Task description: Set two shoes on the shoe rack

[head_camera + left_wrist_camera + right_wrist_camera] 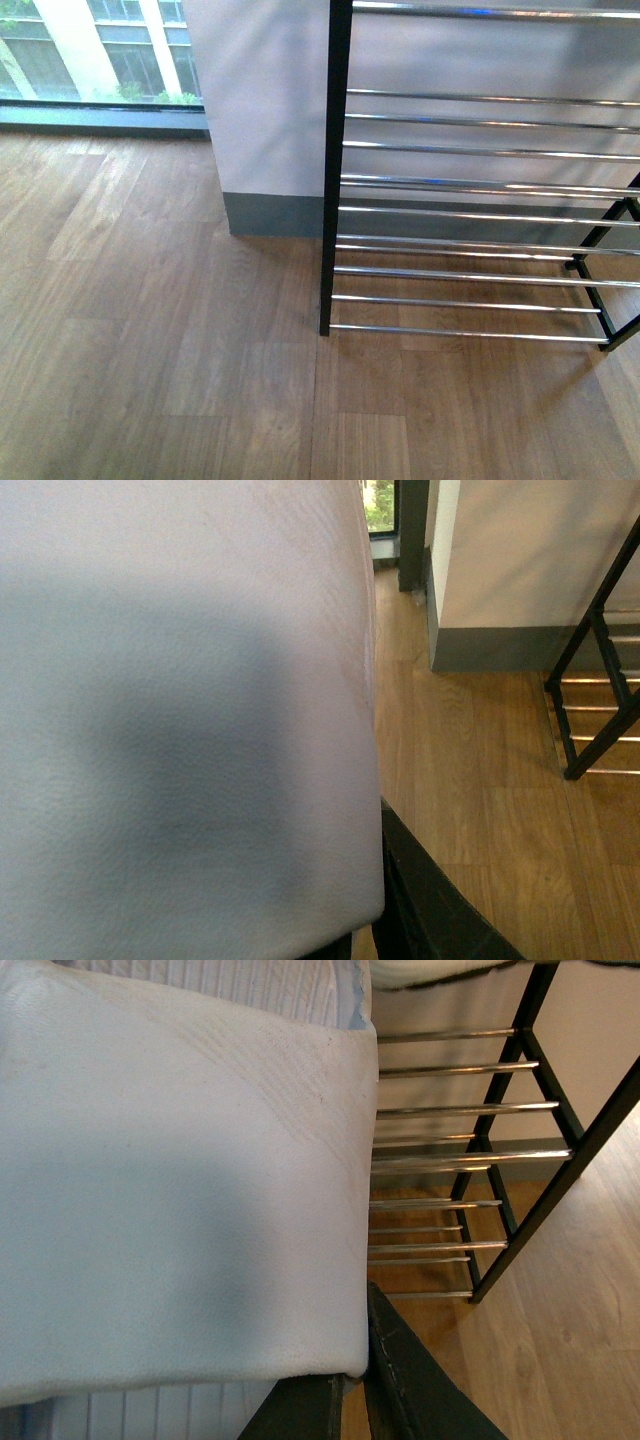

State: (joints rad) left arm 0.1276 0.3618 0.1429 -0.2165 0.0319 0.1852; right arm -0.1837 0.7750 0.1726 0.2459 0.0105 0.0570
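The two shoes are out of view in the front view only. The shoe rack (480,210) stands on the right of the front view, a black upright with several chrome bars and nothing on them. Its end frame shows in the left wrist view as the shoe rack (600,710), and its bars in the right wrist view as the shoe rack (470,1160). Neither arm appears in the front view. My left gripper (365,945) is shut on a white shoe, holding it. My right gripper (355,1400) is shut on a white shoe too.
A white wall column (260,110) with a grey skirting (275,215) stands just left of the rack. A window (100,50) fills the far left. Wooden floor (150,340) spreads in front of the rack.
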